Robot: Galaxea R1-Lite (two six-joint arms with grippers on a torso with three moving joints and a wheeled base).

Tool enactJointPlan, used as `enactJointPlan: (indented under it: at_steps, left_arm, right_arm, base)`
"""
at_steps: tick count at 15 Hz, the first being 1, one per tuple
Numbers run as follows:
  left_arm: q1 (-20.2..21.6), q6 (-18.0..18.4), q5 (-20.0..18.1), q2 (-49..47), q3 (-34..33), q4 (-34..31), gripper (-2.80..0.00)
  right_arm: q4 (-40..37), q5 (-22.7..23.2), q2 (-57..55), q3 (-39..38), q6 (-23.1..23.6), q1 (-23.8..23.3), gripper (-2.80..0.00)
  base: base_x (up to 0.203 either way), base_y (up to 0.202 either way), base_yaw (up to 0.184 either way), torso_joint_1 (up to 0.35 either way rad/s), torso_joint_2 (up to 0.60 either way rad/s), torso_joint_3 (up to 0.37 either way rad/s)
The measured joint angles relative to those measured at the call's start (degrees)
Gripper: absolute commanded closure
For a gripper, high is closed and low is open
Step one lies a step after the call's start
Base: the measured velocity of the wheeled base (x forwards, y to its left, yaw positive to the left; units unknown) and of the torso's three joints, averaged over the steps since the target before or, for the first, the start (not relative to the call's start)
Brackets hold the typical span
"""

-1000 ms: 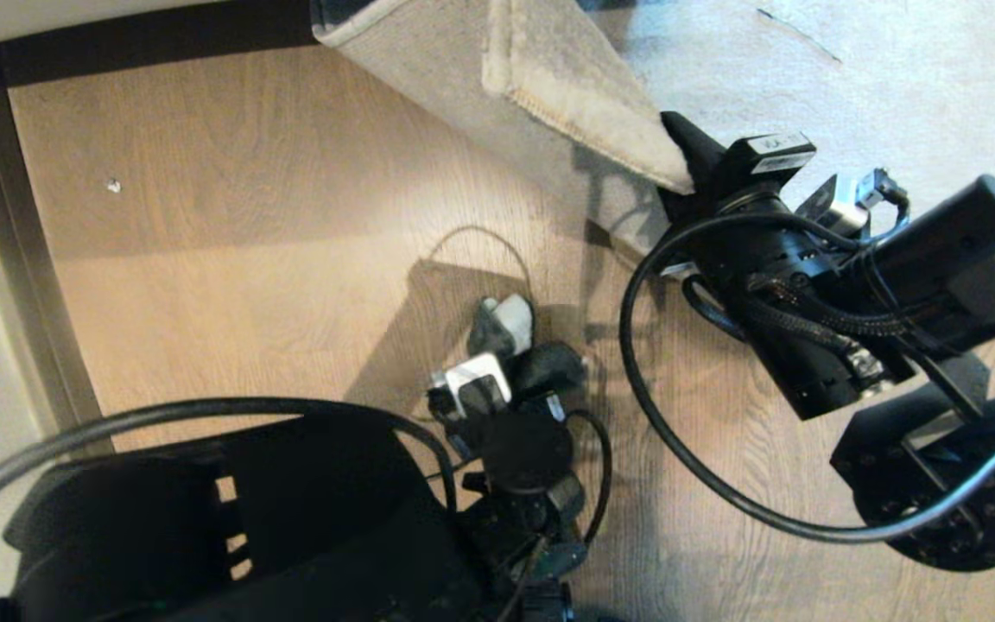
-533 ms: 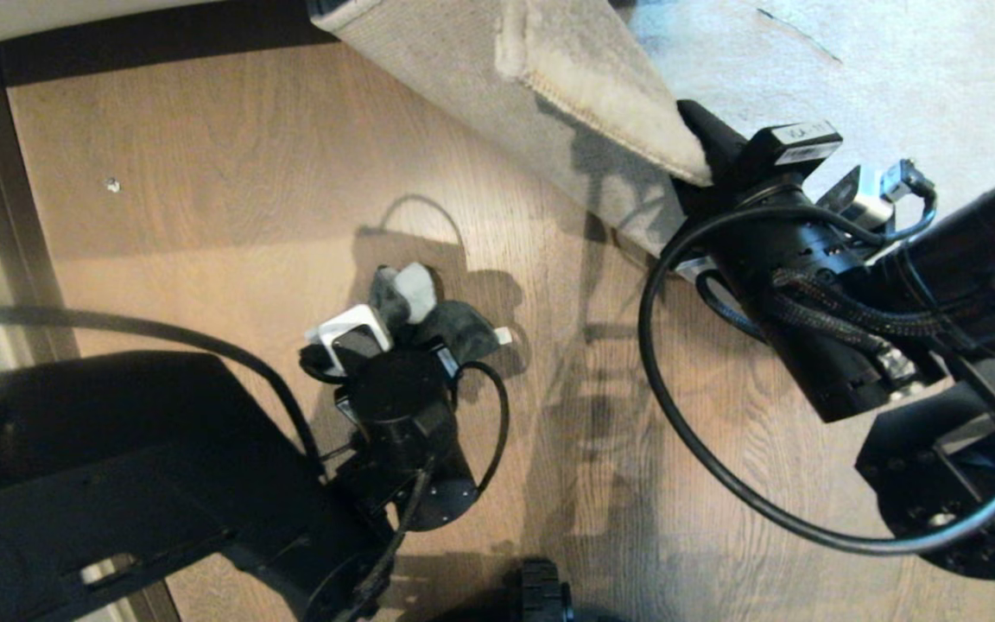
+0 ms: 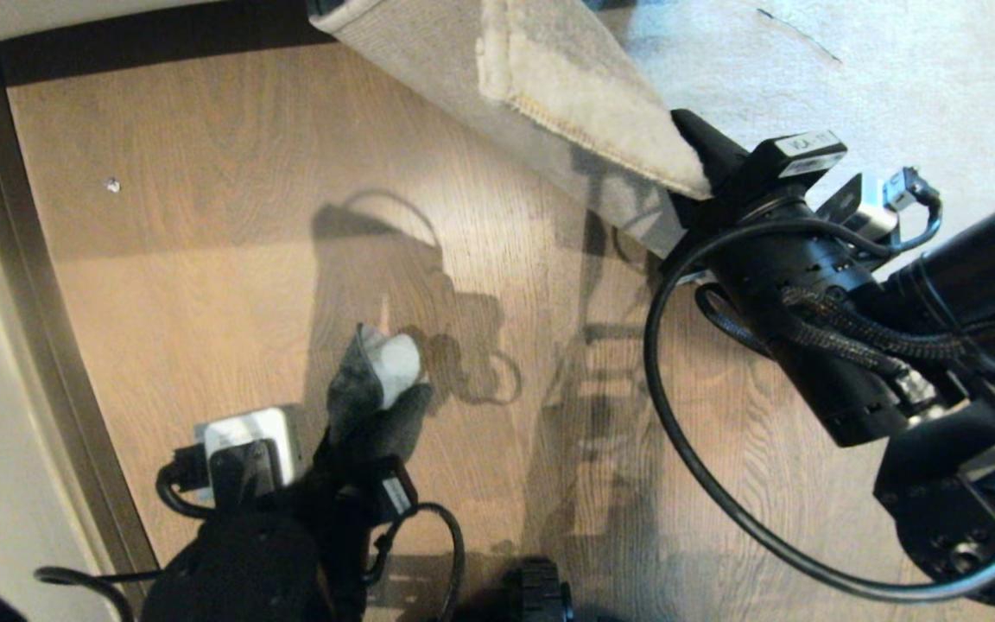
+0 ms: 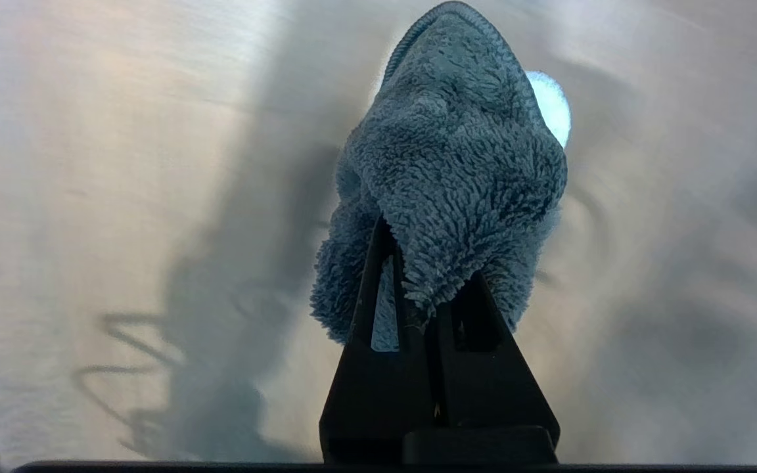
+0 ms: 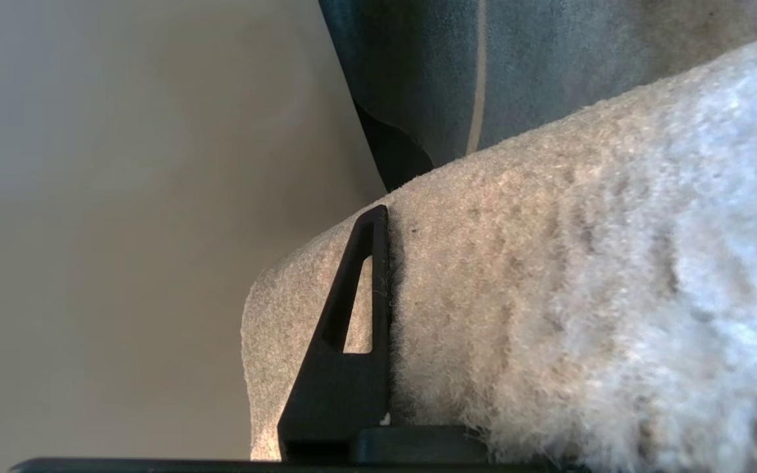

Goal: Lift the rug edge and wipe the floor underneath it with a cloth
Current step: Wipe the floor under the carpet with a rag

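Observation:
The rug edge (image 3: 584, 95) is folded up at the top of the head view, its beige backing (image 3: 428, 60) facing the floor (image 3: 230, 259). My right gripper (image 3: 694, 168) is shut on the rug's corner. In the right wrist view one black finger (image 5: 352, 368) presses the pile (image 5: 549, 295), which hides the other. My left gripper (image 3: 368, 428) sits near the bottom left, shut on the grey cloth (image 3: 381, 371). The cloth (image 4: 457, 164) bunches over my left gripper's (image 4: 428, 263) tips above the planks (image 4: 122, 164), its shadow thrown aside.
A dark skirting strip (image 3: 143, 34) runs along the wall at the top and down the left (image 3: 40, 302). A small white speck (image 3: 113, 185) lies on the planks. My right arm's black cable (image 3: 679, 449) loops low over the floor. A base wheel (image 3: 541, 592) shows at the bottom edge.
My left arm has lifted the cloth higher above the floor, away from the rug towards the bottom left. The right gripper keeps the rug corner raised in nearly the same place.

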State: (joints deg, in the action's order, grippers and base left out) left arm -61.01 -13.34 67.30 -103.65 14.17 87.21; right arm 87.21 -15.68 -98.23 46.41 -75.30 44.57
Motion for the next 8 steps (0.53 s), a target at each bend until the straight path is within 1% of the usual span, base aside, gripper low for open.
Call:
enactJointPlan:
  at_steps: [2,4,6,8]
  left_arm:
    - [-6.4,0.3,0.0,0.3,-1.2,0.0,0.0]
    - [-9.7,0.5,-0.1,-2.2,1.9,0.0,0.0]
    - [-11.0,1.7,-0.2,-6.3,10.2,0.1,0.0]
    - [-11.5,2.6,-0.2,-11.2,20.0,-0.1,0.0]
  right_arm:
    - [0.0,0.0,-0.1,-0.1,0.0,0.1,0.0]
    - [0.0,0.0,-0.3,-0.2,-0.1,0.1,0.0]
    - [0.0,0.0,-0.6,-0.3,-0.1,0.1,0.0]
    - [0.0,0.0,-0.8,-0.2,-0.1,0.0,0.0]
  base:
    - [0.0,0.0,0.0,0.0,0.0,0.0]
    - [0.0,0.0,0.0,0.0,0.0,0.0]
    - [0.0,0.0,0.0,0.0,0.0,0.0]
    - [0.0,0.0,0.0,0.0,0.0,0.0]
